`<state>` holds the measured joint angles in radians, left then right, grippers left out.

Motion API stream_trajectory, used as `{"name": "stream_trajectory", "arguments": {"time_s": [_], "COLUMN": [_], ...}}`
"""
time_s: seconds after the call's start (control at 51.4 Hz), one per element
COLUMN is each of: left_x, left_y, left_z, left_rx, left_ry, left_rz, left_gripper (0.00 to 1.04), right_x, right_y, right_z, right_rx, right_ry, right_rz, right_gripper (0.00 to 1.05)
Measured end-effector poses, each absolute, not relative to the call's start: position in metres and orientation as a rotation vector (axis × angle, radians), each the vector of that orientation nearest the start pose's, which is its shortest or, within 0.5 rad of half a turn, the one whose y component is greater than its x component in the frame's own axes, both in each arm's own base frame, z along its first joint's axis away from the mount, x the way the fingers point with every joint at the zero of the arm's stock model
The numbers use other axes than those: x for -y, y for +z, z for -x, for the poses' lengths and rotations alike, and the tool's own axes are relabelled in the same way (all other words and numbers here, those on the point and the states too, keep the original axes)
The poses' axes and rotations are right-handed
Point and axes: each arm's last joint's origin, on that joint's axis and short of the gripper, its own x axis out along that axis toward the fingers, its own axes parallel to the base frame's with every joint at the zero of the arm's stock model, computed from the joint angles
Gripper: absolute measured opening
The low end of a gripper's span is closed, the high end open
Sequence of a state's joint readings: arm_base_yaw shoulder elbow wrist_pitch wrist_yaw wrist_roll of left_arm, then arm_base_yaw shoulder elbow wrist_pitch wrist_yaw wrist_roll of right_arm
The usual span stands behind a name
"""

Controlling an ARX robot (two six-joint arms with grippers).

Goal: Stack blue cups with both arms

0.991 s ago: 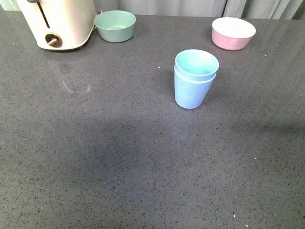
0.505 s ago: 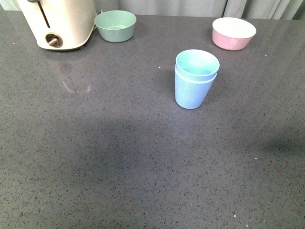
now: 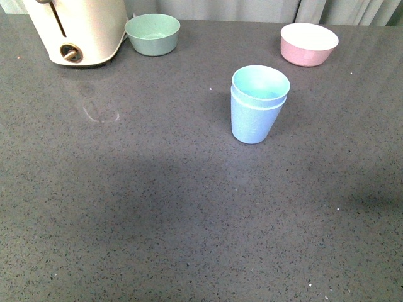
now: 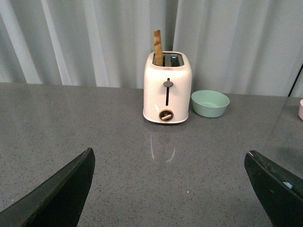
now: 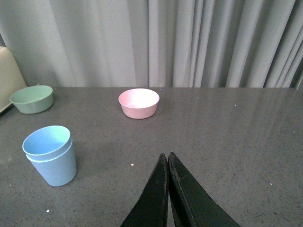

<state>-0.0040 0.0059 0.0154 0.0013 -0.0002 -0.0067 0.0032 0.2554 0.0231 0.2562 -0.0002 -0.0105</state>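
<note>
Grey speckled stone makes up the counter (image 3: 157, 207) in the front view, and no arm shows on it. The blue cups (image 3: 257, 104) stand upright a little toward one o'clock from the middle, one nested inside the other so that the inner rim sits just above the outer rim. At eleven o'clock a cream toaster (image 3: 79, 28) stands at the far edge, with a mint-green bowl (image 3: 152, 33) just beside it on its three o'clock side. A pink bowl (image 3: 308, 43) sits at one o'clock, well apart from the cups.

In the left wrist view the left hand (image 4: 175, 189) is spread wide, its two black fingers (image 4: 61, 194) at opposite lower corners with nothing between them but bare counter (image 4: 94, 123). Ahead stands the toaster (image 4: 167, 87) with a brown slice poking from one slot, the mint-green bowl (image 4: 210, 103) near it, and pale curtains (image 4: 85, 42) behind.

In the right wrist view the right hand (image 5: 168, 158) has its fingers pressed together, tips touching, and holds nothing. The nested blue cups (image 5: 50, 153) stand on the counter (image 5: 227, 132) well apart from it. The pink bowl (image 5: 138, 102) lies farther back, the mint-green bowl (image 5: 31, 98) nearer the frame's edge, beside a sliver of the toaster (image 5: 8, 78). Grey curtains (image 5: 189, 42) hang behind.
</note>
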Motion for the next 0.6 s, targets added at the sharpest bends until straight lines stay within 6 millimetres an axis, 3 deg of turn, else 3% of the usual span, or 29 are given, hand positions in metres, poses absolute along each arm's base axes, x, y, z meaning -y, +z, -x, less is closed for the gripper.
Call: {"name": "stream_trajectory", "arguments": {"time_s": [0.603], "left_x": [0.000], "left_y": [0.168], "left_z": [-0.097], "left_rx": [0.011], "left_ry": [-0.004], "left_rz": [0.007], "left_gripper": [0.96], "right_x": [0.000], "right_y": [0.171], "right_z": [-0.097], "right_rx": [0.019], "right_ry": [0.003], "right_rz": [0.010], "right_gripper": [0.02]}}
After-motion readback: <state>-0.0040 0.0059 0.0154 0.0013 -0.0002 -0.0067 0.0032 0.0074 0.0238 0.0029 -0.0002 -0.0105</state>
